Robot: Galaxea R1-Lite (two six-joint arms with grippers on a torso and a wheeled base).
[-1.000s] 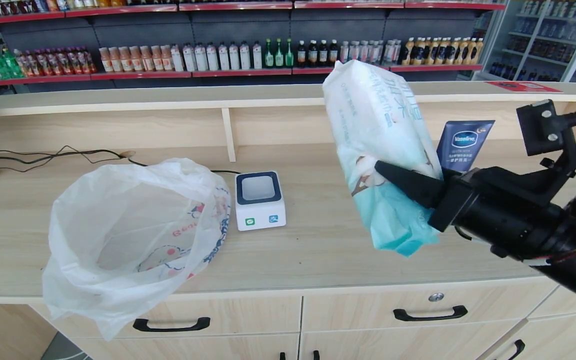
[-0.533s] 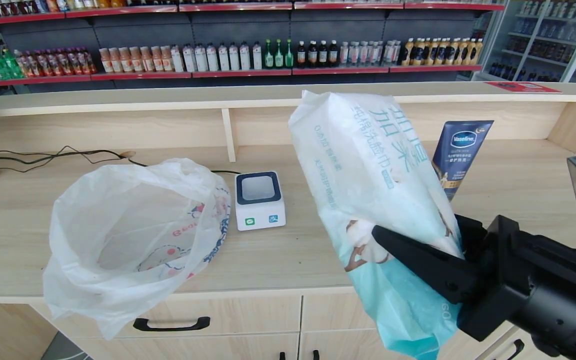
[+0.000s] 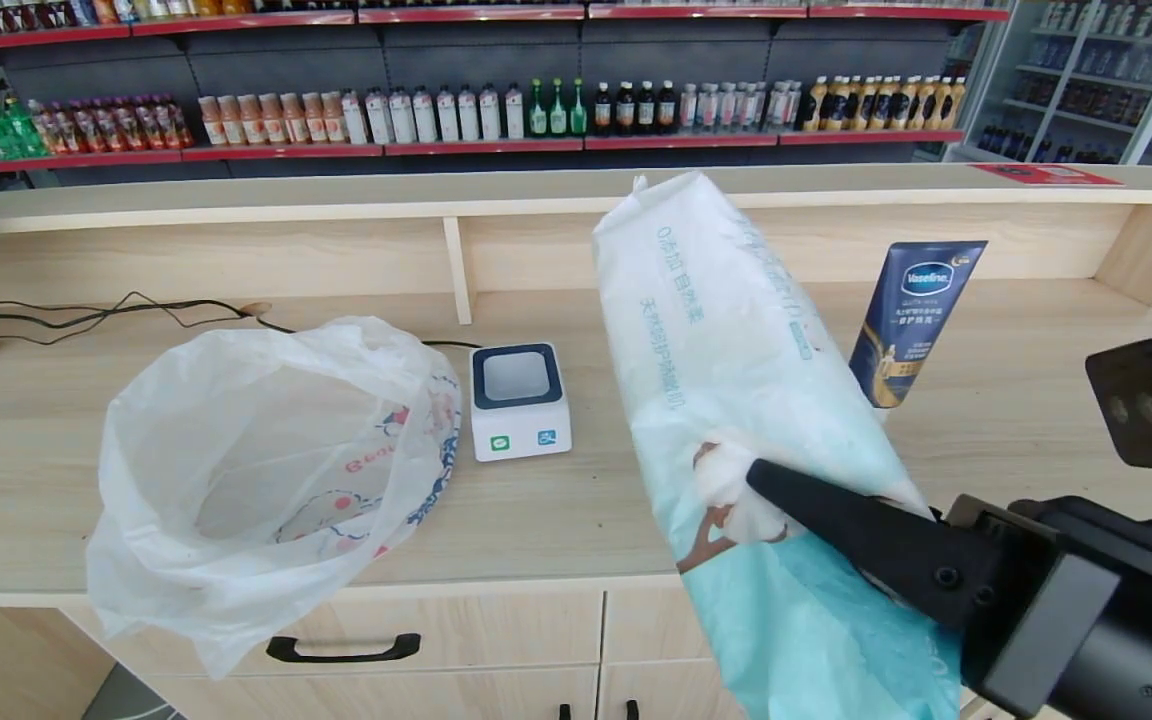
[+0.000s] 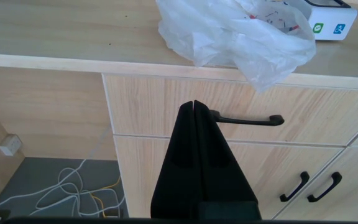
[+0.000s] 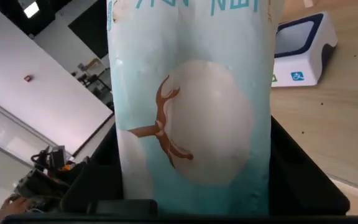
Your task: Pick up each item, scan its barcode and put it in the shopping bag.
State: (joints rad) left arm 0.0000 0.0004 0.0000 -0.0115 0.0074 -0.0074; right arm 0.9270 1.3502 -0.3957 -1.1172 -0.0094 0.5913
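room: shop, drink shelves [image 3: 476, 110] behind, wooden table [image 3: 626, 490] with drawers under it
pack: long soft tissue pack [image 3: 716, 340], held in the air over the table's front edge, right of the scanner [image 3: 519, 400], top end leaning toward the back
right gripper [image 3: 786, 495]: fingers clamped across the pack's lower half, one each side
left gripper [image 4: 193, 107]: fingers together, empty, low in front of the drawers
bag: shopping bag [image 3: 266, 470] left of the scanner, mouth open, plastic slumped over the table edge
risk 1: grip is low on a squashy pack, so the long upper end could sag or slide out during the swing
risk 2: can't see a barcode, so the wrong face may meet the scanner and not read
risk 3: blue tube [image 3: 911, 320] stands just behind, and a wide turn could tip it
risk 4: pack end could snag the limp rim and drag the bag off the table
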